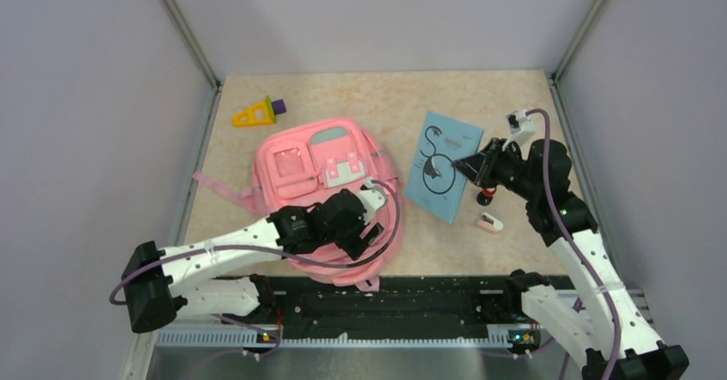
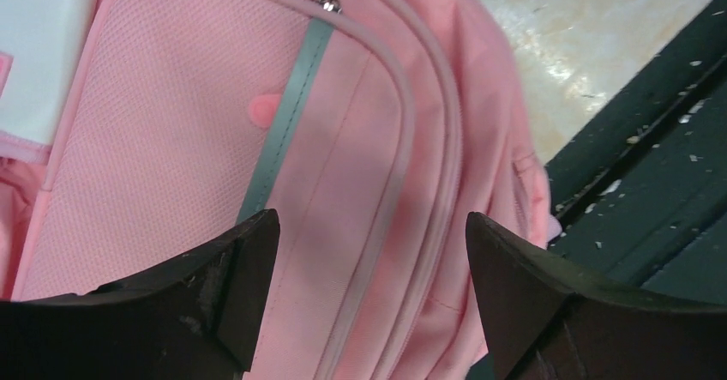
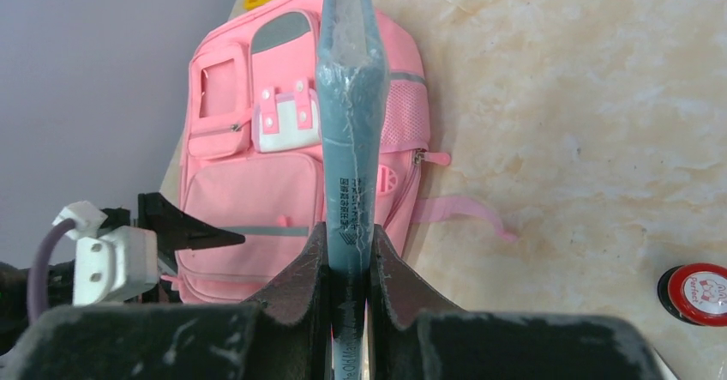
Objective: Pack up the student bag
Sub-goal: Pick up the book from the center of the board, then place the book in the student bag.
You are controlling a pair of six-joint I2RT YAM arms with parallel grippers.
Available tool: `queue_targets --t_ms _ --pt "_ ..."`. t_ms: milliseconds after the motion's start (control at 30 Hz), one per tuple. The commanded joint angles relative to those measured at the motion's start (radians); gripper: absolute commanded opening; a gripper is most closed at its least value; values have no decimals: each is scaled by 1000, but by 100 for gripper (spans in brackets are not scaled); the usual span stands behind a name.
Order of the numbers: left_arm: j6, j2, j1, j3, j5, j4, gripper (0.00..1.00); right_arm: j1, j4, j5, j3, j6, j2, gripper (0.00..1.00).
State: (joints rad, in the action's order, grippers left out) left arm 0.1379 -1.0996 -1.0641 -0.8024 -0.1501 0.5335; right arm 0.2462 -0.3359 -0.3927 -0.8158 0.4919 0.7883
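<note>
1. Left claw [image 2: 369, 226]: released, with the jaws wide apart and nothing between them. It hovers just above the student bag [image 1: 321, 170].
2. The student bag lies flat on the table [image 1: 386, 105], directly under the left claw and off to the left of the right claw [image 3: 347, 243]. A zipper pull [image 2: 324, 1] sits just beyond the left claw's tips. No opening is visible.
3. Right claw: clenched on one edge of a teal book [image 3: 345, 97], which stands on edge out from the jaws. Whether its far end touches the table cannot be told.
4. Hazard: the grip covers only a narrow strip of the book, so a fast swing could pivot it or let it slip.
5. Hazard: if the bag is shut, the book will push the soft fabric and slide the bag.
6. Hazard: a red-capped pot [image 3: 703, 292] stands near the right claw, where a low pass could knock it.
7. Surface: smooth beige marbled table. Plain grey walls enclose three sides, and a dark rail [image 2: 651, 191] runs just beside the left claw.
</note>
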Motion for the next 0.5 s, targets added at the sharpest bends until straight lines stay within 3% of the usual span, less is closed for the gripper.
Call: queue_targets --t_ms 0,267,333,467 --pt "7 -38 -9 -56 -151 61 84 3 58 -18 -24 9 -48 0" --pt "39 -123 -33 -93 -251 106 82 3 56 -16 -31 -3 -49 0" --pt "55 -144 -42 -106 -305 124 74 2 56 -19 -30 -3 -48 0" --pt "76 -183 -62 -128 -401 160 49 3 54 -26 -29 -4 -52 0"
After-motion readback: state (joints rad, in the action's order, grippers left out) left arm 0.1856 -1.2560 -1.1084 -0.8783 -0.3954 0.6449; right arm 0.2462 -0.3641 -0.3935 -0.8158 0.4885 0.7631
